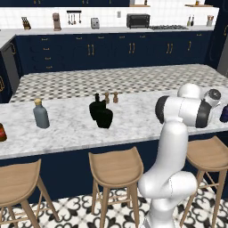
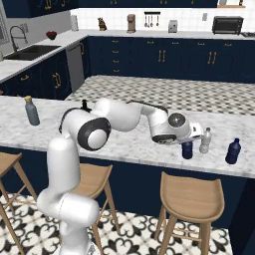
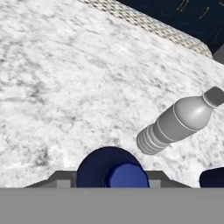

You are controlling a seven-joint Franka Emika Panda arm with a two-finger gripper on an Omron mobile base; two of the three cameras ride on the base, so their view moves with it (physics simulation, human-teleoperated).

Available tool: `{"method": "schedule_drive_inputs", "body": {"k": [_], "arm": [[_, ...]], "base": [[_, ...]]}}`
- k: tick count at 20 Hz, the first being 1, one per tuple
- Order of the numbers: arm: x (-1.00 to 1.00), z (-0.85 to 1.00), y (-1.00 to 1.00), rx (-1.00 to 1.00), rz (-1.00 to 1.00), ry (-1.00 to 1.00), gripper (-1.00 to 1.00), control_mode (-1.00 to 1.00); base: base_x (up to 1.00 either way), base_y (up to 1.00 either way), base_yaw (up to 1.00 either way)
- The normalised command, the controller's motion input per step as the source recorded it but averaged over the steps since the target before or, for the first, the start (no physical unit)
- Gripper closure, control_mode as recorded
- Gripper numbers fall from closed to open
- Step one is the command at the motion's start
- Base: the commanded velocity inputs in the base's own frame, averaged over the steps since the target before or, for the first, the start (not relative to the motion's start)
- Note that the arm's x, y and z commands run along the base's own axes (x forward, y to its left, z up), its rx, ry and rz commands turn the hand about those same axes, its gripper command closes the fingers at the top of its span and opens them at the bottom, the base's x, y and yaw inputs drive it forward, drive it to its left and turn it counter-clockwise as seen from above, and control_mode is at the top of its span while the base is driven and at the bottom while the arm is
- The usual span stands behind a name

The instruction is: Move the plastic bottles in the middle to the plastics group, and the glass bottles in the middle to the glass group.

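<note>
My gripper (image 2: 189, 141) reaches down at the right end of the marble counter (image 2: 124, 144), shut on the small navy plastic bottle (image 2: 187, 150), which stands upright under the hand. In the hand view that bottle (image 3: 103, 168) sits between the two fingers, seen from above. Just to its right stand the silver-grey bottle (image 2: 205, 140) and a dark blue bottle (image 2: 232, 151) of the plastics group. Two squat black glass bottles (image 1: 101, 115) stand together mid-counter. The glass group is at the left end: a grey-blue bottle with a tan cap (image 1: 40, 114) and a reddish-brown bottle (image 1: 2, 132).
Two tiny brown shakers (image 1: 111, 97) stand just behind the black bottles. Wooden stools (image 1: 116, 168) line the counter's near side. The counter's near edge runs close in front of the plastics group. My own arm arches over the counter's middle right.
</note>
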Motion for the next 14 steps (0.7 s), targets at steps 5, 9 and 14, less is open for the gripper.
{"method": "schedule_drive_inputs", "body": {"k": [5, 9, 14], "arm": [[0.34, -0.13, -0.17, 0.00, 0.07, -0.01, 1.00, -1.00], [0.42, -0.30, 0.00, 0.00, 0.06, -0.02, 1.00, -1.00], [0.45, -0.30, 0.00, 0.00, 0.02, 0.00, 1.00, -1.00]], "base": [[0.00, 0.00, 0.00], [0.00, 0.00, 0.00], [0.00, 0.00, 0.00]]}}
